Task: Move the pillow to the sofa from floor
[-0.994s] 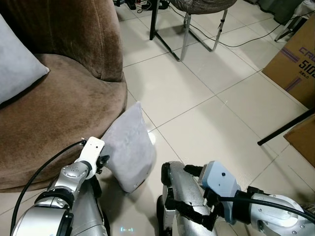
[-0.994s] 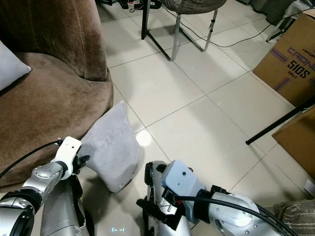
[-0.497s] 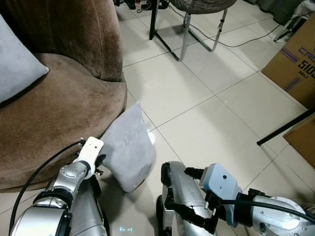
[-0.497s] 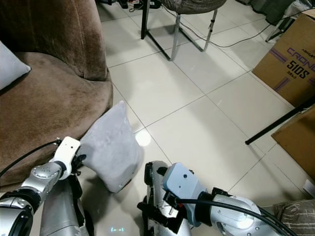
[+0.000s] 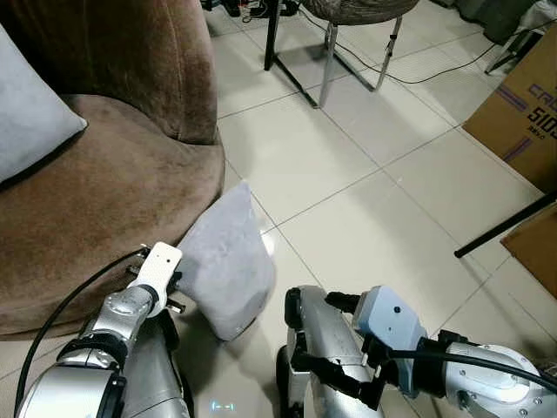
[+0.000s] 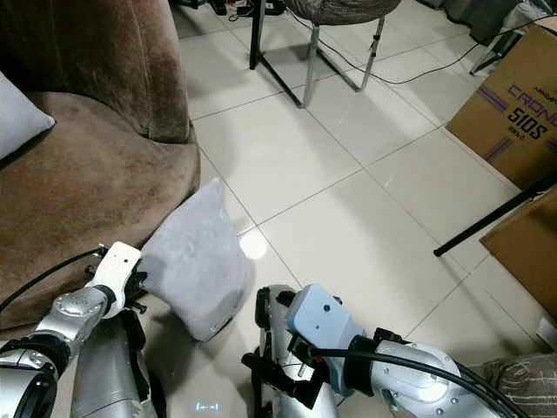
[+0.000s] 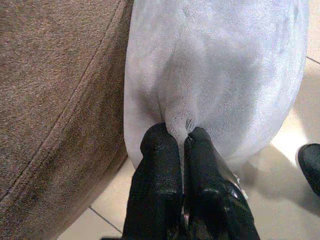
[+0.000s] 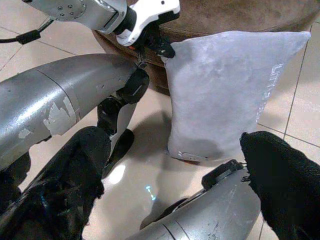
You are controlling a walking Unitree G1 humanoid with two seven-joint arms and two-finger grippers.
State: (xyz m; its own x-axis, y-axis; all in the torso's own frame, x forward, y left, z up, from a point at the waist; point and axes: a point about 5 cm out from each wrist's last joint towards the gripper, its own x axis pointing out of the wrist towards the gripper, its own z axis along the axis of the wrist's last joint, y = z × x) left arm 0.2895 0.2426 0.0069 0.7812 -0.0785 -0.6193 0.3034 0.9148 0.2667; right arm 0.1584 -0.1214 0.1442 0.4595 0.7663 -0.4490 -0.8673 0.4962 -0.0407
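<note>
A grey pillow (image 5: 224, 270) stands on its edge on the tiled floor, leaning against the front of the brown sofa (image 5: 113, 183). My left gripper (image 7: 182, 135) is shut on a pinch of the pillow's (image 7: 215, 75) fabric at its sofa-side edge, low beside the sofa base. In the head view that gripper (image 5: 177, 287) sits at the pillow's left edge. My right gripper (image 8: 175, 200) is open, its fingers (image 8: 65, 190) spread wide, held low in front of the pillow (image 8: 220, 100) and apart from it.
A second grey pillow (image 5: 30, 113) lies on the sofa seat. Chair legs (image 5: 326, 61) and a cable stand at the back. A cardboard box (image 5: 522, 104) and a black bar (image 5: 505, 228) lie to the right. Open tile stretches between.
My left wrist has stayed about where it was at the pillow's edge. The pillow and the right arm stay about where they were.
</note>
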